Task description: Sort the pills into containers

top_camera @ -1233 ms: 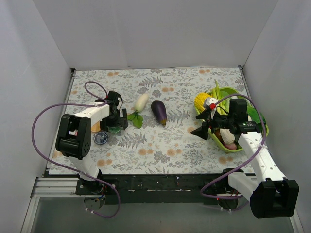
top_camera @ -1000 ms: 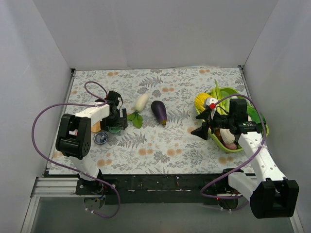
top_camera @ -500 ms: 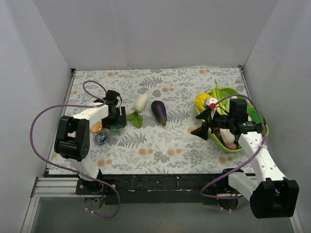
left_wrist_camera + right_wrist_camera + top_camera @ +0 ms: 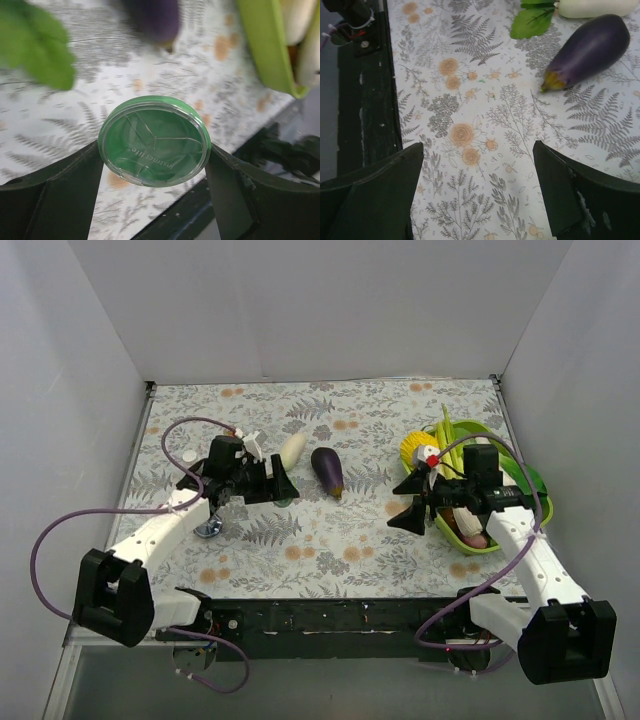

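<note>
1. Two matte black fingers (image 4: 55, 200) of your left gripper (image 4: 154, 150) press on opposite edges of the green dish (image 4: 155, 141), so it is gripped, not loose.
2. Green dish: round, shallow, translucent plastic with a raised rim, faint creases and moulded lettering across its base. Its flat face is turned toward the wrist camera. It does not touch the cloth.
3. Blue dish (image 4: 208, 528): small, round and glossy. It lies on the cloth beside your left forearm, on the near side of the gripper.
4. Table cloth (image 4: 485, 115): flat and matte, printed with grey ferns and orange blossoms.
5. Your right gripper (image 4: 475, 190) is spread wide over bare cloth with nothing between its fingers.
6. Eggplant (image 4: 590, 50): smooth, glossy, deep purple, tapering to a yellowish stub. It lies beyond the right gripper, mid-table.
7. White radish (image 4: 291, 450): pale and elongated, with a soft green leaf (image 4: 532, 22) at its near end, just left of the eggplant.
8. Lime-green tray (image 4: 500, 548): hard, thick-rimmed plastic on the right side, with a bumpy yellow corn cob (image 4: 415, 447) at its far left corner.
</note>
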Robot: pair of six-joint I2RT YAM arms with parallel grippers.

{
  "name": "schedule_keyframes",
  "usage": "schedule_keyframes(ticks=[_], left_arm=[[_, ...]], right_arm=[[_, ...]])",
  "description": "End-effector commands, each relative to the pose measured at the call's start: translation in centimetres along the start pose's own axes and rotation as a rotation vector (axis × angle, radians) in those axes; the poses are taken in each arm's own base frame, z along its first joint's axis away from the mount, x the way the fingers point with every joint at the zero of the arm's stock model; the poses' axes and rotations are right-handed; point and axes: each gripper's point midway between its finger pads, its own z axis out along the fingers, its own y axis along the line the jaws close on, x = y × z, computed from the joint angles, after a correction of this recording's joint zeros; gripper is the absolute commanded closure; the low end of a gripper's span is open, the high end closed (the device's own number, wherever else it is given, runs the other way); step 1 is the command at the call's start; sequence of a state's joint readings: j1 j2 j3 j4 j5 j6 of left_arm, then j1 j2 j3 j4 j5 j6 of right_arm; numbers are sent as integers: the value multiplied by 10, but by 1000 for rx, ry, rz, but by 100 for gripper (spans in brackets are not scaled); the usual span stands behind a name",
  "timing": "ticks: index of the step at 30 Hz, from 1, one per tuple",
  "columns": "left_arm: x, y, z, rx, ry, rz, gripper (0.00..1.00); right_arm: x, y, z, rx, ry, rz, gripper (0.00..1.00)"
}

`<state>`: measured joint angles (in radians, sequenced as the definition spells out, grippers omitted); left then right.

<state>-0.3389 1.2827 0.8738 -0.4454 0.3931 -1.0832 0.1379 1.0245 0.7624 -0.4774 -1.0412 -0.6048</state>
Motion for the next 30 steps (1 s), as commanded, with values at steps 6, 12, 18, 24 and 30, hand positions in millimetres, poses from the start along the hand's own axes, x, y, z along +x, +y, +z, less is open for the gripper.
schedule_keyframes(ticks=[6, 12, 18, 24, 30], left_arm=[[14, -148, -27, 667, 8, 6, 53], [28, -169, -24, 793, 98, -73, 53], [33, -189, -33, 879, 127, -109, 53], [40, -192, -29, 861, 129, -73, 53], [43, -190, -29, 862, 126, -142, 53]], right_arm=[[-64, 30, 7, -255, -122, 124, 5], [-73, 27, 21, -195, -71, -9, 6], [-75, 38, 41, -211, -37, -250, 2], [-69, 40, 57, -223, 11, -333, 2], [-71, 49, 66, -229, 21, -373, 2]])
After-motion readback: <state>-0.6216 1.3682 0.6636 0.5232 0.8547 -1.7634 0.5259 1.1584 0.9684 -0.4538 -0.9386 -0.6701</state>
